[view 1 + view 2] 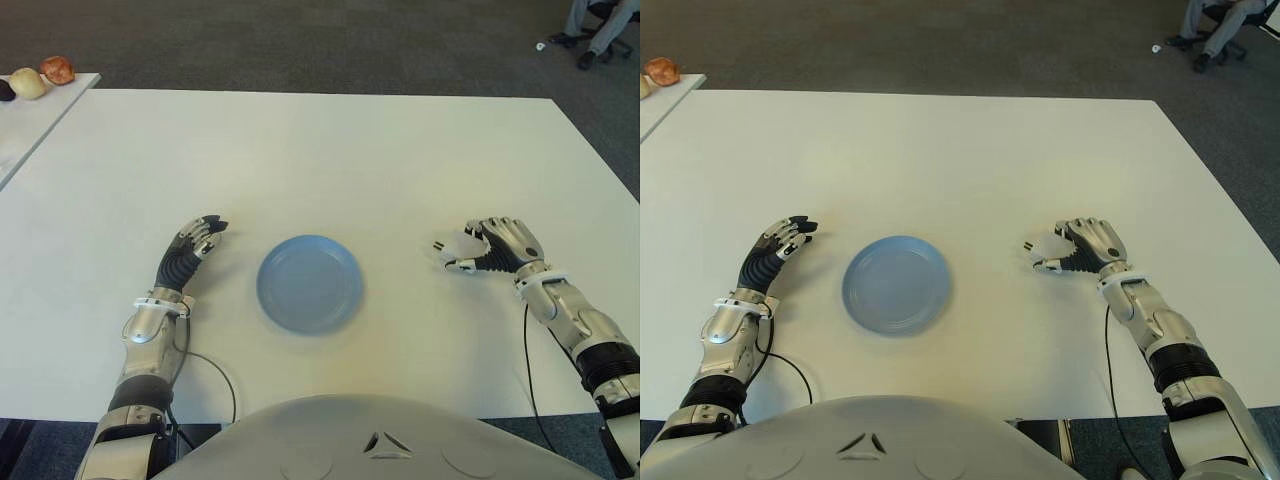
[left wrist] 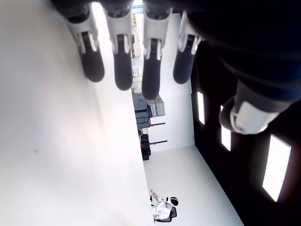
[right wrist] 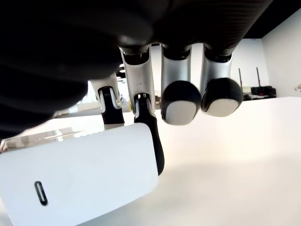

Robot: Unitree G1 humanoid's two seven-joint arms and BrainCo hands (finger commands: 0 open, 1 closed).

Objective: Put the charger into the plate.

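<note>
The white charger (image 3: 80,179), a small block with an oval port on one face, shows at the fingertips of my right hand (image 1: 478,250), low over the white table (image 1: 320,160) to the right of the plate. The fingers curl over the charger (image 1: 452,246), and a dark fingertip (image 3: 153,136) presses its side. A round blue plate (image 1: 309,283) lies near the table's front edge, with nothing on it. My left hand (image 1: 200,238) shows just left of the plate, fingers stretched out and holding nothing.
A second white table (image 1: 40,110) at the far left carries rounded food items (image 1: 57,69). A person's legs (image 1: 600,25) show on the dark carpet at the far right. Thin cables (image 1: 215,370) trail from both wrists toward the front edge.
</note>
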